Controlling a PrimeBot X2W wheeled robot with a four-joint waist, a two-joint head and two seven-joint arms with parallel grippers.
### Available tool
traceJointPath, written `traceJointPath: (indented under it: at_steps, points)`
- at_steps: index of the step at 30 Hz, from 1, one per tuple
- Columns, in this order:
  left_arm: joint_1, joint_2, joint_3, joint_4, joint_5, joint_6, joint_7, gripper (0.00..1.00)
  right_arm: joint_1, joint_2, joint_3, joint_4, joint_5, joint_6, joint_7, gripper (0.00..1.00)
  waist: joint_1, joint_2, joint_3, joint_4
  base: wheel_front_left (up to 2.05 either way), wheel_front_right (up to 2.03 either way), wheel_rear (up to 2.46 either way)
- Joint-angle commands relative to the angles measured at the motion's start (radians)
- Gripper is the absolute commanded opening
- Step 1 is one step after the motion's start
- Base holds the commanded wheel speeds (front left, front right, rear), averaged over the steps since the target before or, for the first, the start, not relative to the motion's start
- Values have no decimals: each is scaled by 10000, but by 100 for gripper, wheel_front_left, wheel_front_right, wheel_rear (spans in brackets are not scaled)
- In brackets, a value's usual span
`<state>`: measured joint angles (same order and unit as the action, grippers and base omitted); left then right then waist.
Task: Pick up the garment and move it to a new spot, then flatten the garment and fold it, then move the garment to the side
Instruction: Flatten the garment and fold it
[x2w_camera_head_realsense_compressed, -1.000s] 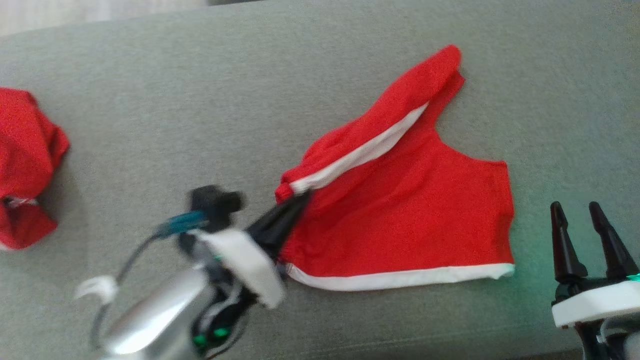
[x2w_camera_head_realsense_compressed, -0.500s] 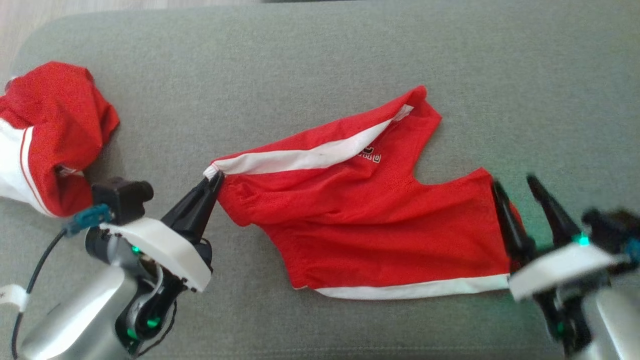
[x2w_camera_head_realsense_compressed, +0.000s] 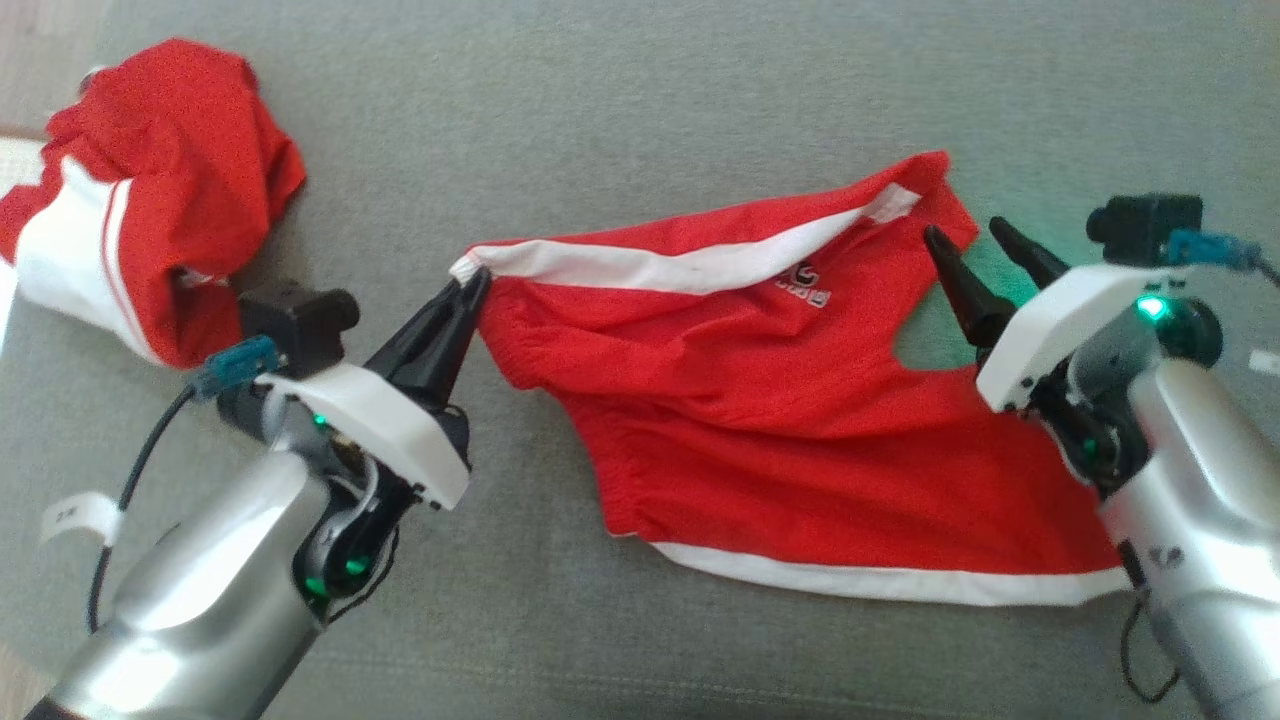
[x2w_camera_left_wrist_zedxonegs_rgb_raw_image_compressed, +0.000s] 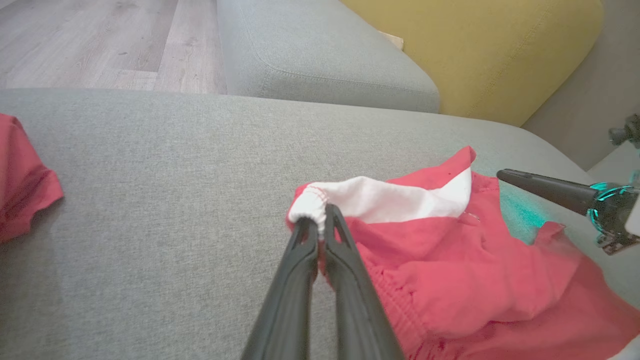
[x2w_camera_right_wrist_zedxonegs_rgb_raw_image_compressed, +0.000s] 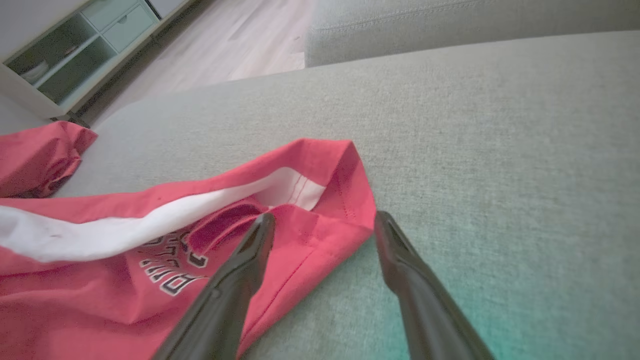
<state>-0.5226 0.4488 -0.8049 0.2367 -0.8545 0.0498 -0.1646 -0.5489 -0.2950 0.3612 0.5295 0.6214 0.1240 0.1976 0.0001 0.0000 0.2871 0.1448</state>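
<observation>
Silver forearms (x2w_camera_head_realsense_compressed: 200, 580) carry white wrist plates (x2w_camera_head_realsense_compressed: 370, 425), green lights (x2w_camera_head_realsense_compressed: 1150, 307), black cameras (x2w_camera_head_realsense_compressed: 297, 315) with teal plugs (x2w_camera_head_realsense_compressed: 235, 365), and long black fingers (x2w_camera_head_realsense_compressed: 440, 330).

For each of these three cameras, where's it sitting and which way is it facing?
Head view: on the head, facing down at red shorts on a grey sofa; both arms show.
Left wrist view: along the left gripper, shut on the shorts' white corner.
Right wrist view: along the open right gripper toward the leg hem.
Both wrist views share the second red garment.
</observation>
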Motion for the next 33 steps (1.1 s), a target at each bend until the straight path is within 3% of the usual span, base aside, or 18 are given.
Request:
traceJointPath:
  at_steps: [1, 9, 10, 13, 14, 15, 24, 33]
  points:
    - [-593, 211, 342, -92, 127, -116, -150, 0, -445, -126, 272, -35, 81, 67, 56, 100, -1, 0, 167, 242, 0, 0, 0]
    - [-1044, -185, 130, 518, 250, -510, -294, 0, -1654, -274, 1103, 1563, 446, 67, 245, 100, -1, 0, 383, 587, 0, 0, 0]
    - [-1099, -233, 118, 573, 254, -549, -311, 0, -1764, -280, 1137, 1732, 527, 67, 216, 92, -1, 0, 429, 626, 0, 0, 0]
    - [-1269, -364, 87, 757, 271, -666, -362, 0, -2036, -277, 1253, 2101, 800, 67, 56, 31, -1, 0, 552, 719, 0, 0, 0]
    - [-1324, -406, 86, 825, 269, -703, -381, 0, -2107, -285, 1323, 2153, 889, 67, -18, 5, -1, 0, 588, 736, 0, 0, 0]
    - [-1377, -441, 87, 900, 268, -740, -401, 0, -2166, -303, 1401, 2174, 979, 67, -118, 0, -1, 0, 611, 741, 0, 0, 0]
    - [-1725, -337, 335, 1339, 439, -991, -730, 0, -2544, -664, 1932, 1800, 1958, 67, -1016, 0, -1, 0, 329, 348, 0, 0, 0]
    - [-3381, 137, 1196, 821, 485, -1386, -816, 0, -3787, -2310, 1992, 404, 2943, 67, -1506, 0, -1, 0, -81, -740, 0, 0, 0]
